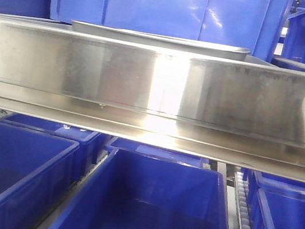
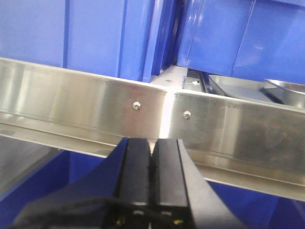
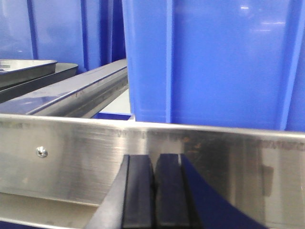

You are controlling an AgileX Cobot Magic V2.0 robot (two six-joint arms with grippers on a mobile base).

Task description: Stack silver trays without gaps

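A silver tray (image 1: 160, 39) shows only its rim above the long steel shelf rail (image 1: 157, 83) in the front view. In the left wrist view two silver trays (image 2: 238, 88) lie behind the rail at the right, one (image 2: 288, 90) overlapping the other. In the right wrist view stacked silver trays (image 3: 26, 69) lie at the far left on the shelf. My left gripper (image 2: 152, 143) is shut and empty, close in front of the rail. My right gripper (image 3: 154, 160) is shut and empty, just in front of the rail (image 3: 152, 162).
Deep blue bins (image 1: 144, 206) stand below the shelf rail, several side by side. Tall blue bins (image 1: 158, 5) stand on the shelf behind the trays. A large blue bin (image 3: 214, 62) stands right behind the rail ahead of my right gripper. A roller track (image 1: 241, 204) runs between the lower bins.
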